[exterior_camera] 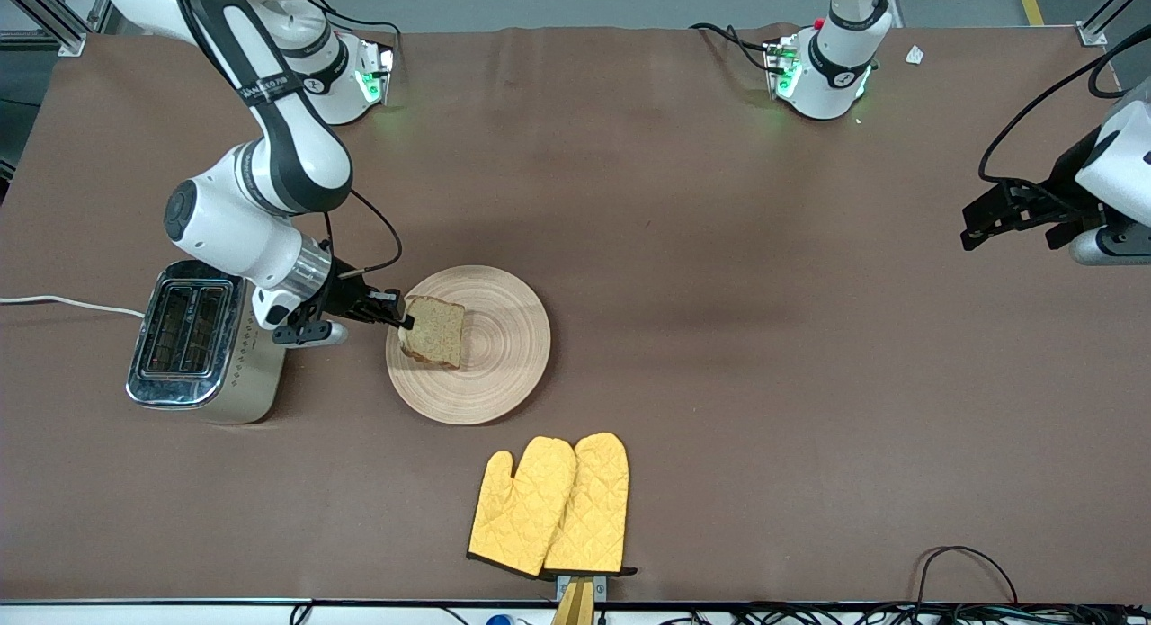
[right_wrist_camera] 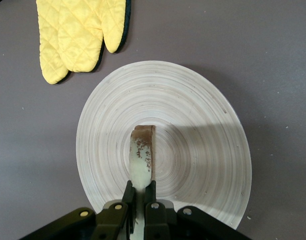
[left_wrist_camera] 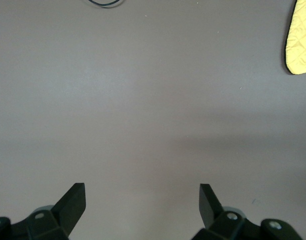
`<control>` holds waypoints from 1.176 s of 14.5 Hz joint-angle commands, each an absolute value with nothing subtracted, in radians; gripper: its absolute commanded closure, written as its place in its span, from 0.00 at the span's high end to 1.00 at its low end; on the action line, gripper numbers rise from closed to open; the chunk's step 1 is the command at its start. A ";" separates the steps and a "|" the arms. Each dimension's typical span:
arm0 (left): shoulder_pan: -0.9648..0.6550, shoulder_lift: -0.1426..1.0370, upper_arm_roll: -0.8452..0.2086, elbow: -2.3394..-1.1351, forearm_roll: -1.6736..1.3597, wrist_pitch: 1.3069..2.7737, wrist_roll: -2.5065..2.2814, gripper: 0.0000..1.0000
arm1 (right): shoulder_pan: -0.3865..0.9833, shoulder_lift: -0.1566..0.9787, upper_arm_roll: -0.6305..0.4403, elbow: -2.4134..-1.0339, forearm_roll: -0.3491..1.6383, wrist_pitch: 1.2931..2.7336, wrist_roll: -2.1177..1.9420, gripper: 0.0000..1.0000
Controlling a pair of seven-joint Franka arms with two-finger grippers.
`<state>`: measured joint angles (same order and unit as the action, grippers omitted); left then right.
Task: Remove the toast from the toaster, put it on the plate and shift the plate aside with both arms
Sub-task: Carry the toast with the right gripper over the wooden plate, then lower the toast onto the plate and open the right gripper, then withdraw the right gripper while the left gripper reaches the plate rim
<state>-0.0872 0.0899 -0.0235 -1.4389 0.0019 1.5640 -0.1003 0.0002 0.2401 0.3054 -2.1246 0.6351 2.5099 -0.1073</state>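
Note:
The toast (exterior_camera: 433,330), a brown wholegrain slice, hangs over the round light-wood plate (exterior_camera: 508,337), over the side toward the right arm's end. My right gripper (exterior_camera: 402,317) is shut on the toast's edge. In the right wrist view the toast (right_wrist_camera: 142,155) shows edge-on between the fingers (right_wrist_camera: 128,192), with the plate (right_wrist_camera: 203,150) below it. My left gripper (exterior_camera: 976,222) is open and empty, waiting over bare table at the left arm's end; its open fingers (left_wrist_camera: 73,200) show in the left wrist view.
A silver two-slot toaster (exterior_camera: 193,342) stands beside the plate toward the right arm's end, under the right wrist. A pair of yellow oven mitts (exterior_camera: 550,504) lies nearer the front camera than the plate, also in the right wrist view (right_wrist_camera: 78,35). Cables run along the front edge.

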 commanded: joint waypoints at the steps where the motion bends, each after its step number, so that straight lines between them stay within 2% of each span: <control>1: -0.089 0.092 -0.025 -1.430 0.005 1.555 -0.104 1.00 | -0.002 0.233 0.316 -2.143 0.678 2.526 -0.132 0.00; 6: -0.087 0.092 -0.025 -1.431 0.005 1.555 -0.103 1.00 | 0.006 0.235 0.316 -2.141 0.736 2.531 -0.132 0.00; 7: -0.087 0.092 -0.025 -1.431 0.005 1.555 -0.104 1.00 | 0.005 0.236 0.316 -2.140 0.736 2.531 -0.130 0.24; 8: -0.089 0.092 -0.025 -1.431 0.005 1.555 -0.104 1.00 | 0.005 0.241 0.316 -2.140 0.738 2.533 -0.129 0.99; 17: -0.087 0.094 -0.025 -1.436 -0.008 1.552 -0.100 1.00 | 0.000 0.245 0.313 -2.143 0.724 2.525 -0.138 1.00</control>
